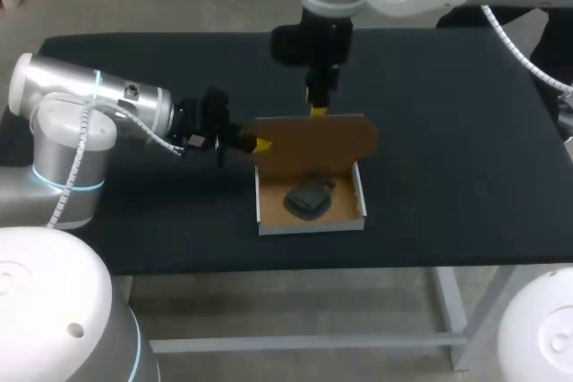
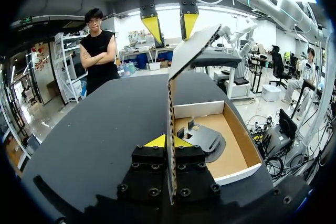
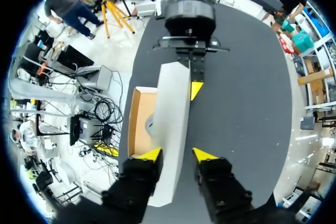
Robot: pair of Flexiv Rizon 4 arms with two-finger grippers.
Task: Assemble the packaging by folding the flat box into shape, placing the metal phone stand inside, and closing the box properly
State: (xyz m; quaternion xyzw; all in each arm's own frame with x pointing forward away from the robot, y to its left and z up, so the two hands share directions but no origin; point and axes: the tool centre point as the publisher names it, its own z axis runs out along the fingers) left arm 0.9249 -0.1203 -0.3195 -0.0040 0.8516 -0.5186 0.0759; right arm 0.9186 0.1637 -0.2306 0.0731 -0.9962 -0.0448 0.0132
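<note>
A matte black table (image 1: 448, 131)

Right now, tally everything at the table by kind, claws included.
cardboard box: 1
metal phone stand: 1
claws: 2, the left claw and the right claw
total: 4

Head view high above table (image 1: 448, 131), looking down, 2 wrist views close, all sharing box (image 1: 313, 140)
</note>
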